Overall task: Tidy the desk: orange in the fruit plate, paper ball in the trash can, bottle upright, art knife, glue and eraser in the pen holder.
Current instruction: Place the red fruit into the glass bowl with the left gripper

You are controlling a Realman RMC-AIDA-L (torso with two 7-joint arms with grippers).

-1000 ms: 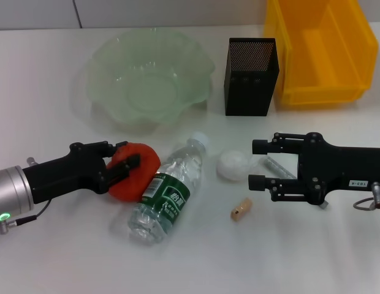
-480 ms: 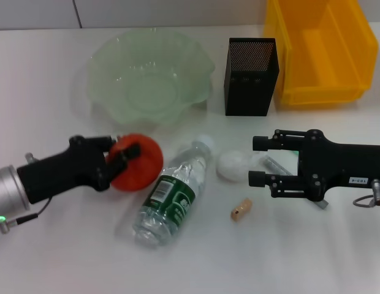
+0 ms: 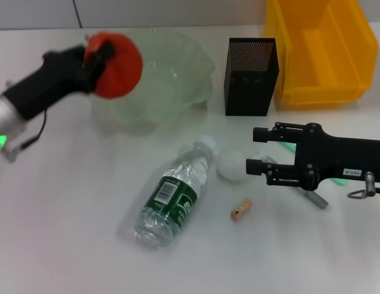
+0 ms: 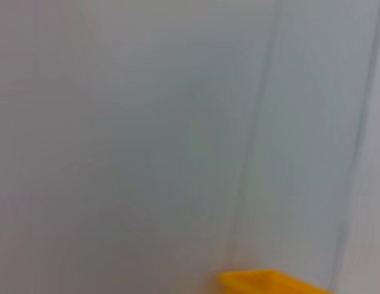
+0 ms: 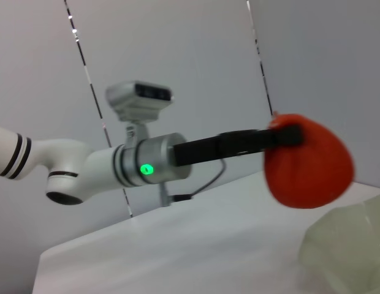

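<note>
The orange (image 3: 116, 65) is held by the left tool (image 3: 99, 55) above the fruit plate (image 3: 184, 73), not yet released. Nothing else is done: the bottle (image 3: 171, 193) lies flat on the counter (image 3: 67, 233), while the right tool (image 3: 254, 148) is spread wide beside the paper ball (image 3: 230, 165)

Bottle (image 3: 171, 195), eraser (image 3: 241, 209) on white table (image 3: 67, 233)

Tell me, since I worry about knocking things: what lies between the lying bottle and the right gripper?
In the head view, the paper ball sits between the bottle and the right gripper, right at its fingertips.

White desk (image 3: 67, 245), grey panelled wall (image 5: 178, 49).
</note>
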